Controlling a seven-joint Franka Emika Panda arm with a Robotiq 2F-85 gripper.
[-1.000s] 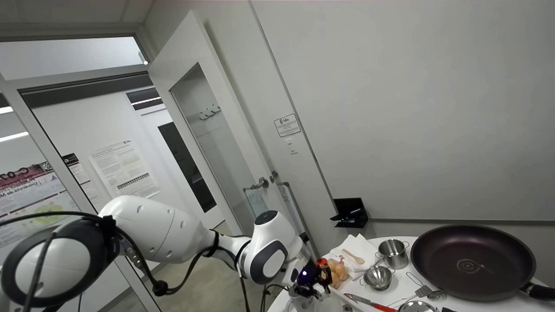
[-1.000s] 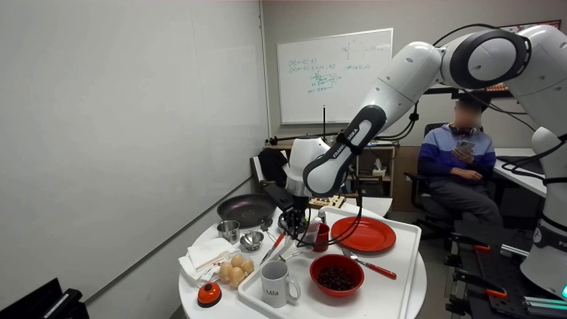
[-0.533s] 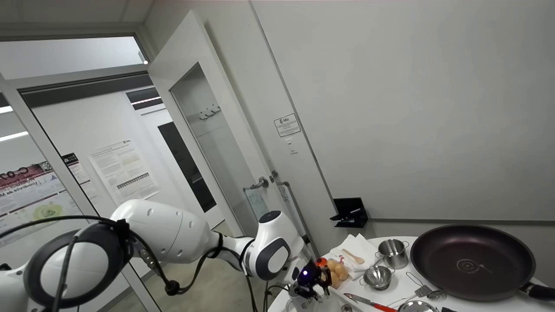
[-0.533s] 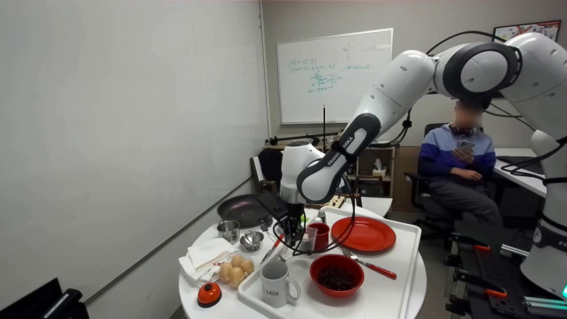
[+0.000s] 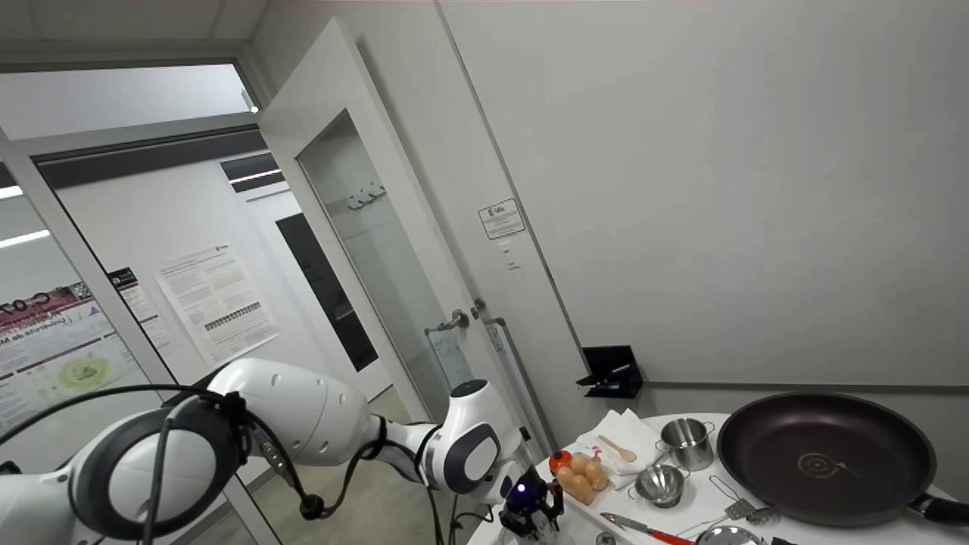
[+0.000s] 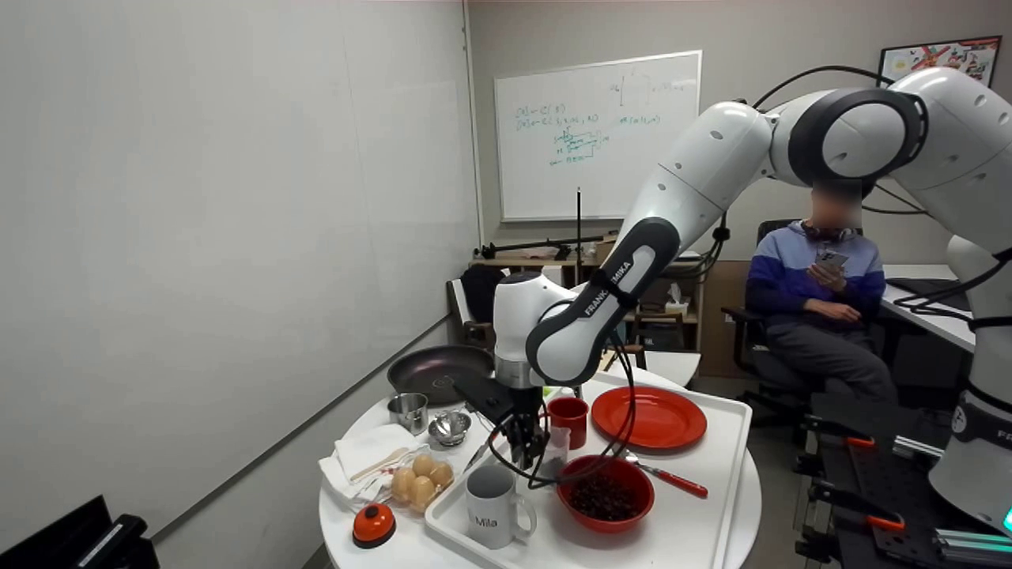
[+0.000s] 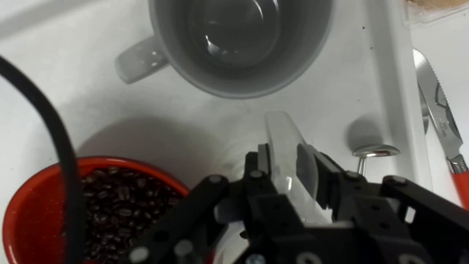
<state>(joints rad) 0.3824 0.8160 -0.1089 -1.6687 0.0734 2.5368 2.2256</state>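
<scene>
Largest before us is the white arm [image 6: 704, 170], which arches across in an exterior view and drops toward a round white desk [image 6: 751, 498]. On the desk we see a big white tray [image 6: 672, 518] and, outside it, a dark frying pan [image 5: 825, 454], well apart from the gripper [image 7: 287, 163]. A white cloth [image 5: 632, 428] also lies on the desk, and a red plate [image 6: 666, 419] lies flat in the tray. Next we come to a red bowl [image 7: 34, 216], likewise in the tray and near the gripper. The gripper itself points down over the tray, and its fingers [image 7: 263, 159] are pinched around the handle [image 7: 282, 134] of a translucent cup [image 6: 556, 446]; in the wrist view we make out the thin plastic between them. Just beyond the fingertips in that view stands a grey mug [image 7: 240, 79], upright in the tray and marked "Mila" on its side. A red cup [image 6: 571, 419] stands beside the red plate, and a steel pot [image 5: 695, 454] stands on the desk near the white cloth. The translucent cup appears between the red cup and the red bowl in an exterior view, with something dark low inside it; we cannot tell whether its base touches the tray. Then we have a pack of eggs [image 5: 581, 478] beside the white cloth, a red-handled knife [image 7: 441, 117] on the desk just outside the tray's edge, and a red-handled spoon [image 6: 678, 481] in the tray next to the red bowl. Smallest of all are the dark coffee beans [image 7: 121, 211] heaped in the red bowl.
</scene>
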